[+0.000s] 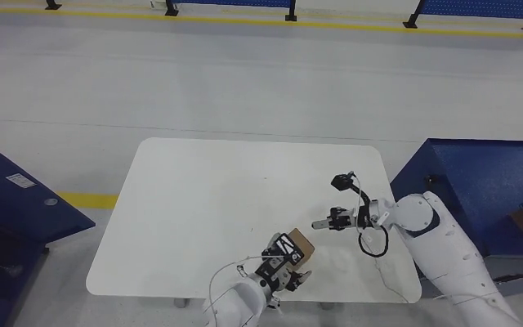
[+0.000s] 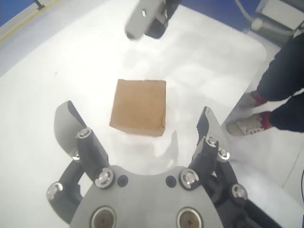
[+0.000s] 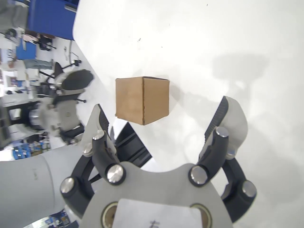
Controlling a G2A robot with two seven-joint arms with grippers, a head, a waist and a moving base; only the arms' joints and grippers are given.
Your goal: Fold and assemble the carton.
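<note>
Between the left jaws: nothing. They stand wide open above the surface (image 1: 212, 204), and the carton (image 2: 139, 107) sits ahead of their tips, apart from both fingers (image 2: 65, 124). The right jaws are the same, spread wide and empty, with the carton (image 3: 142, 100) ahead of them and untouched.

Carton: upright on the surface, near the edge closest to the robot and between the two arms. It reads as a closed cube. The faces on show are flat, with a seam down one vertical corner. You cannot tell from here whether the last flap is tucked home.

Judgement: the folding looks close to done, so the step in hand is likely a final check or press.

Notes for doing it well:
- Brace before you press. Bring one set of jaws against two opposite sides, then work the top with the other.
- The board is probably light and the surface smooth, so expect a one-sided push to slide the carton.
- Direct any push inward, away from the nearby edge.
- Close gently, since thin walls will likely dent.
- Come down square to the faces, because a corner contact may rack the cube.
</note>
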